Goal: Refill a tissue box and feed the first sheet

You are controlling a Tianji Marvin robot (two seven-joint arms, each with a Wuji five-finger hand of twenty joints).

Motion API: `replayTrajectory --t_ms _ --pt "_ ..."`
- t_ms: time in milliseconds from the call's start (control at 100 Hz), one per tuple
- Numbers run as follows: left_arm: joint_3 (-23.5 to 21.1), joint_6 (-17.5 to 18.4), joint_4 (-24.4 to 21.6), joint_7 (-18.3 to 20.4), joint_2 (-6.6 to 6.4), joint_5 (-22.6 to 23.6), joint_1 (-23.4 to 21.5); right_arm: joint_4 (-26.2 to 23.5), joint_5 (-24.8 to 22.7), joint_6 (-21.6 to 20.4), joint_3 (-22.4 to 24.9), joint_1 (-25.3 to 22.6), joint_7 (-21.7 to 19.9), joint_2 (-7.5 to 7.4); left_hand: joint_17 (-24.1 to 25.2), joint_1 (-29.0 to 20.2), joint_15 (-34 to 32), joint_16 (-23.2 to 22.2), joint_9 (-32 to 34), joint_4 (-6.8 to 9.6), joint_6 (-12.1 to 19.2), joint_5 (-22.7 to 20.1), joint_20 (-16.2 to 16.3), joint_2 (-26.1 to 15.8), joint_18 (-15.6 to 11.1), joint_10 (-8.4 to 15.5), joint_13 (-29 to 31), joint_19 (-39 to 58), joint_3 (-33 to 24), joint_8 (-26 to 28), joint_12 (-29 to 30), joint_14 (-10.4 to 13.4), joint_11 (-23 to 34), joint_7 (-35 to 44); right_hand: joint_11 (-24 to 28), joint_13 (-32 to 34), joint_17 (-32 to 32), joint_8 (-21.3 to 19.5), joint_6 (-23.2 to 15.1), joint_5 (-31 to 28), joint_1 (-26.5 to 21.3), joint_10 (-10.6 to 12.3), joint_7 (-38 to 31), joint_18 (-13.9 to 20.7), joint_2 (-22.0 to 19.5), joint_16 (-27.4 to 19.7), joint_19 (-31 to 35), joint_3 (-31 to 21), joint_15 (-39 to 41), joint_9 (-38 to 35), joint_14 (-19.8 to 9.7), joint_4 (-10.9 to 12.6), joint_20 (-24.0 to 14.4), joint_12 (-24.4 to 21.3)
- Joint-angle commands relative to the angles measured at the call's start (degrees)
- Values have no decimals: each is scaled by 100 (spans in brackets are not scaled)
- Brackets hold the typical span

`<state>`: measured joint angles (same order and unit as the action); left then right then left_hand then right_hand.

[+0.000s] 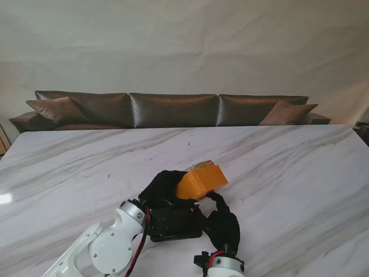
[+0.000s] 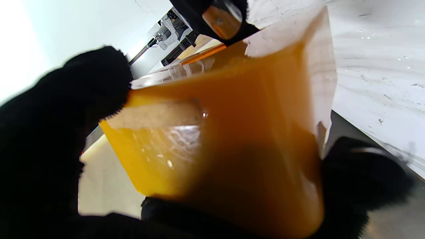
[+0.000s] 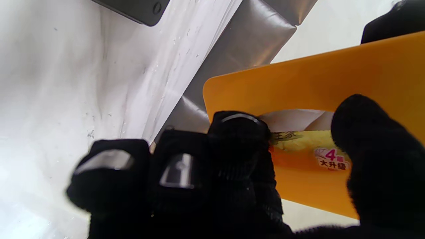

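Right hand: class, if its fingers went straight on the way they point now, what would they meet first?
Probably the orange tissue box. In the right wrist view the right hand has its fingertips at the box's slot, where white tissue shows. Depth is unclear, but contact looks near or already made.

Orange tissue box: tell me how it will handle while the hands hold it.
The orange tissue box looks like rigid plastic with flat walls, so it probably keeps its shape. It is tilted off the table between the left hand and right hand, so likely light. Its glossy walls may slip in the gloves.
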<state>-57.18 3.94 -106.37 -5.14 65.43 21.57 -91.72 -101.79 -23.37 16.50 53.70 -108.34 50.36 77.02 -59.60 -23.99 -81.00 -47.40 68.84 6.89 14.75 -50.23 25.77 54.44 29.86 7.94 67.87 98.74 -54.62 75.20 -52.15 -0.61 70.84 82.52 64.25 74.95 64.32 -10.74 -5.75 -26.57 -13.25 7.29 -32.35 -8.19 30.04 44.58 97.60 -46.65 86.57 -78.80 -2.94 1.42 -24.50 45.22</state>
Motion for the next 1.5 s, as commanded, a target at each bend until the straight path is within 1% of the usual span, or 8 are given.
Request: replayTrajectory --t_ms 0,280,480,690,930,1160,1360,1490 --pt "1 6 -68 71 25 16 -50 49 22 55 -12 40 23 84 -13 -1162 -850 -280 604 915 417 -572 -60 -1105 -1756 105 496 583 -1204 225 -285 98 795 527 172 53 166 -17 -4 164 261 -372 24 -156 -167 33 681 119 567 -455 -40 54 9 -86" --pt "-4 -42 -140 67 22 45 -92 172 111 213 29 114 303 201 -13 -1162 -847 -282 604 911 417 -572 -62 -1111 -1758 105 495 585 -1198 226 -286 97 795 527 333 35 160 55 -18 -799 588 -677 122 -434 -638 43 739 209 596 -463 327 -243 -20 -325" --pt "27 -8 -160 85 13 68 -86 299 164 395 34 260 518 310 -13 -1165 -845 -283 593 913 417 -570 -63 -1108 -1758 101 496 585 -1202 227 -291 96 798 526 537 28 171 172 77 -1577 553 -773 315 -518 -653 94 817 260 672 -468 476 -304 -78 -370" --pt "40 -19 -211 99 6 112 -91 351 188 563 -13 373 572 372 -13 -1162 -842 -283 592 914 417 -570 -64 -1108 -1758 105 495 586 -1198 228 -297 96 798 526 619 31 180 284 548 -1776 338 -719 514 -487 -232 115 848 477 692 -464 421 -295 -109 -419" --pt "53 1 -228 116 0 125 -81 537 140 847 -103 538 873 527 -13 -1160 -832 -282 592 910 418 -567 -65 -1114 -1758 106 494 586 -1193 229 -301 93 796 525 893 31 198 142 887 -2446 105 -593 47 -400 466 179 925 404 806 -459 321 -182 -158 -375" --pt "72 45 -228 121 -3 128 -83 688 199 980 -146 695 1219 695 -13 -1159 -822 -284 592 907 418 -566 -65 -1108 -1758 106 495 586 -1194 231 -303 91 795 524 1138 24 195 124 898 -3398 34 -625 -534 -488 450 236 936 244 878 -458 468 -225 -194 -342" --pt "82 90 -207 119 -3 117 -79 854 240 1008 -196 833 1415 796 -13 -1158 -820 -286 597 906 418 -566 -66 -1109 -1758 116 495 586 -1197 232 -302 91 790 524 1293 25 189 278 698 -3721 -385 -567 -677 -571 496 293 922 330 948 -453 419 -101 -215 -295" --pt "87 84 -231 127 -6 120 -89 991 267 990 -224 920 1604 871 -13 -1152 -820 -288 597 905 419 -564 -66 -1106 -1758 117 495 586 -1198 233 -303 91 788 523 1393 31 188 392 614 -3820 -890 -462 -972 -532 454 342 899 560 998 -450 312 390 -221 -244"
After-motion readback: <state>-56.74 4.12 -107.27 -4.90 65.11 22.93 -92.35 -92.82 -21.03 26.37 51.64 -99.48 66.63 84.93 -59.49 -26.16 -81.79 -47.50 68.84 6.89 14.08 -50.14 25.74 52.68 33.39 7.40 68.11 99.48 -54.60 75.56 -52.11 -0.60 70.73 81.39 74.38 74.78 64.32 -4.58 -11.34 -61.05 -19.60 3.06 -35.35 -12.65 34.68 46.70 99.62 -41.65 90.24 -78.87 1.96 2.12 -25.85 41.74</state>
